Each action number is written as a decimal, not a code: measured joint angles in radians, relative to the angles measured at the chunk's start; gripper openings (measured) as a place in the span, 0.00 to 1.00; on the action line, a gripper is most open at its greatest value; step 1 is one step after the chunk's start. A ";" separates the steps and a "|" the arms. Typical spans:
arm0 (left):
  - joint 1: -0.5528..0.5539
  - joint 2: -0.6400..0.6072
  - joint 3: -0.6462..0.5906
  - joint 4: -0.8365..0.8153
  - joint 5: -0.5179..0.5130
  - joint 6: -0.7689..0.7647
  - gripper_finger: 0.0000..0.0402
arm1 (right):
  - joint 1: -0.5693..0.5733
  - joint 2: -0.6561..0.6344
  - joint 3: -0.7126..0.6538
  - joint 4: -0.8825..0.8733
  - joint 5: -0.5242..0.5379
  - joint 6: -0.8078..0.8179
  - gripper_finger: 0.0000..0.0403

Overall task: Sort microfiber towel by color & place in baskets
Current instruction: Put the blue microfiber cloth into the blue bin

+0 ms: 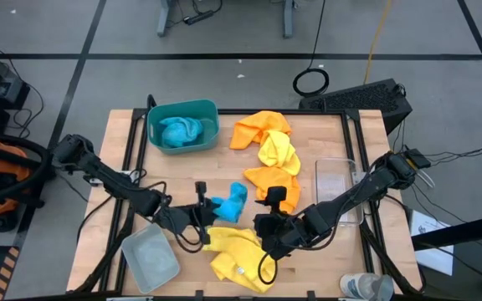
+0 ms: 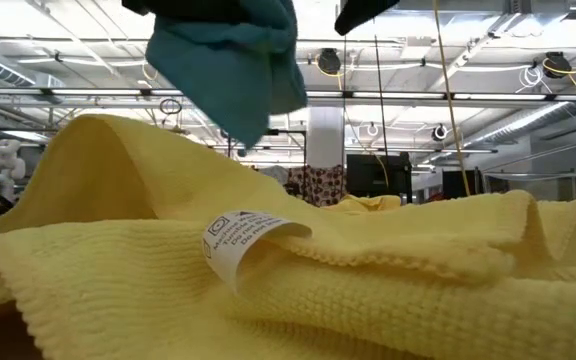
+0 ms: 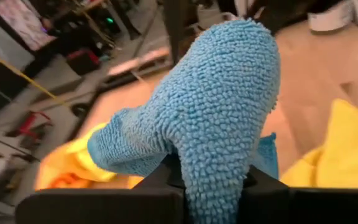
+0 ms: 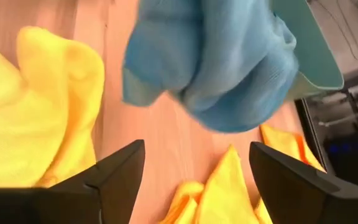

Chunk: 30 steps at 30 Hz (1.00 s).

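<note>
We see the wooden tabletop [image 1: 325,134] filling the middle of the high view. At its upper left stands the teal basket [image 1: 183,125] with one blue towel [image 1: 180,132] inside; the pale grey basket [image 1: 150,259] sits at lower left, the clear basket [image 1: 335,180] at right. Orange and yellow towels [image 1: 268,155] trail down the centre, and a yellow towel [image 1: 237,255] lies at lower centre. The left gripper [image 1: 206,209], left of centre, has its fingers pinching the second blue towel [image 1: 231,203], which seems lifted off the wood. The right gripper [image 1: 268,230], just right of it, holds its fingers [image 4: 114,171] spread, gripping nothing.
</note>
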State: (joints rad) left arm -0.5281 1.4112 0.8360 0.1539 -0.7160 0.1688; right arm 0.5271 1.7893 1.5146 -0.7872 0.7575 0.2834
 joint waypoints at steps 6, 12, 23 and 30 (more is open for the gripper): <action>0.049 -0.120 0.000 -0.079 -0.240 0.079 0.07 | 0.013 0.002 -0.067 -0.016 0.003 0.167 0.65; 0.206 -0.250 0.000 -0.255 -0.281 0.126 0.08 | 0.019 0.003 -0.165 0.071 0.025 0.184 0.62; 0.729 -0.339 -0.002 -0.463 0.148 0.108 0.08 | 0.016 0.003 -0.192 0.268 0.061 0.032 0.55; 1.032 -0.281 -0.054 -0.363 0.377 0.177 0.08 | 0.014 0.003 -0.192 0.269 0.065 0.026 0.51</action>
State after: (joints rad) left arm 0.5043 1.1304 0.7822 -0.2093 -0.3388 0.3460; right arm 0.5408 1.7927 1.3231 -0.5186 0.8222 0.3092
